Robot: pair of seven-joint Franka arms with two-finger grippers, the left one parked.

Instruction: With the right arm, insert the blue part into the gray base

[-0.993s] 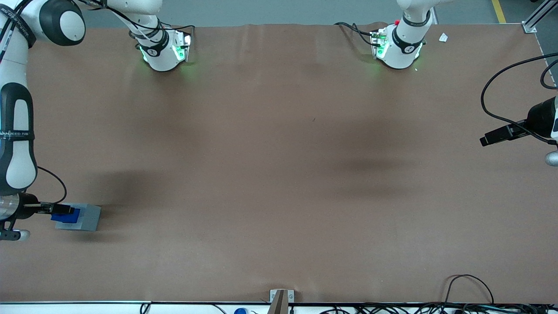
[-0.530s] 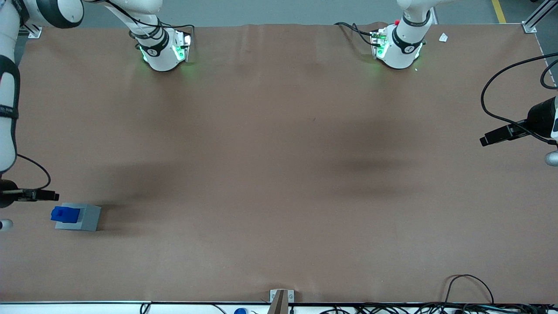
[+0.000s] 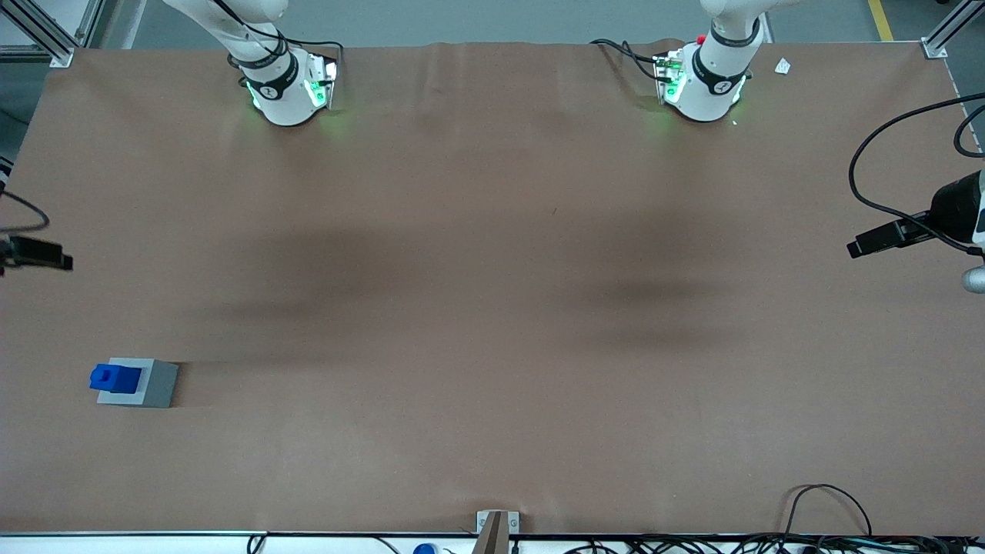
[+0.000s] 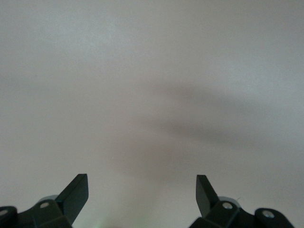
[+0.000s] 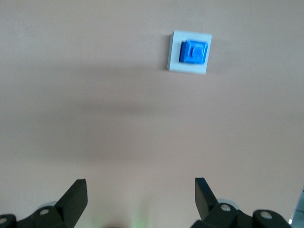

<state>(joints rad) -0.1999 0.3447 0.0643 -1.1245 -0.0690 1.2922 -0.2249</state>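
we see the blue part (image 5: 193, 52) seated in the gray base (image 5: 174, 51) on the bench (image 3: 492, 308), well apart from our hand (image 5: 141, 194), fingers spread, empty. part looks light, rigid; we'd grip its flat sides.

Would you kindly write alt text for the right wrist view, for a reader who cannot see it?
The blue part sits in the gray base on the brown table, seen from directly above. The right arm's pincer hangs open high over the table, well apart from both and holding nothing.

White right arm (image 3: 262, 54), black bands, green-lit base; black claw (image 5: 140, 199).
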